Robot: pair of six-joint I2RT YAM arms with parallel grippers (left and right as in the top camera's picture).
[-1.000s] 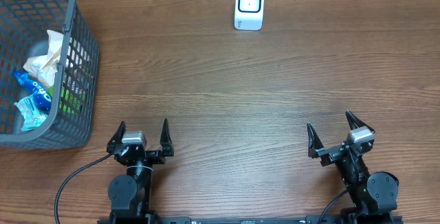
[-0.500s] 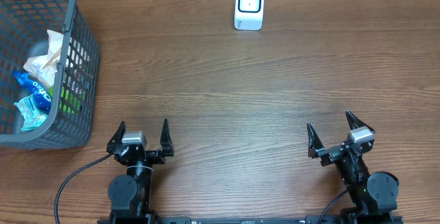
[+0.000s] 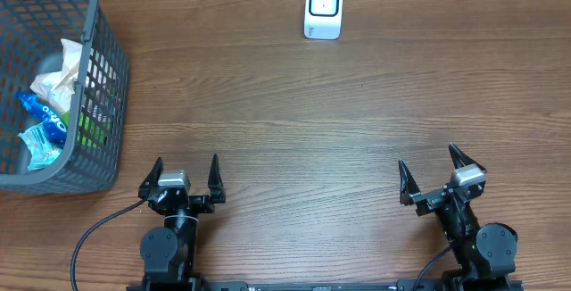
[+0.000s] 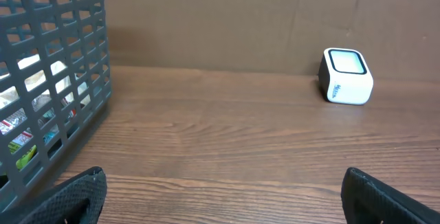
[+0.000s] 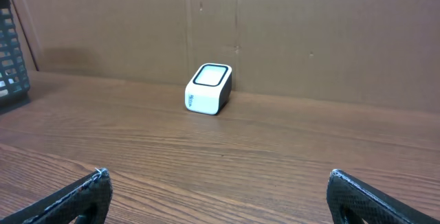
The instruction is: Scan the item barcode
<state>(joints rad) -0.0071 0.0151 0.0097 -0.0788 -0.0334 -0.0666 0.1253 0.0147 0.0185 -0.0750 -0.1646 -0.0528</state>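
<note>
The left end effector (image 3: 186, 168) and right end effector (image 3: 426, 159) stand wide open and empty above the desk (image 3: 294, 121), the packets (image 3: 43, 130) lying in the basket (image 3: 109, 86) ahead-left, nearest the left arm, the scanner (image 3: 323, 9) far back.

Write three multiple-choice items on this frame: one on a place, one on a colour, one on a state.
1. Where on the table does the scanner stand?
A. At the near edge, between the arms
B. At the far edge, near the middle
C. In the near right corner

2. What colour is the basket?
A. Red
B. Yellow
C. Grey

3. How do the left gripper and right gripper stand?
A. Both open and empty
B. Both shut on a packet
C. One open, one shut

Answers: B, the overhead view shows it by the far edge; C, its mesh walls are grey; A, each pair of fingers stands wide apart with nothing between.
</note>
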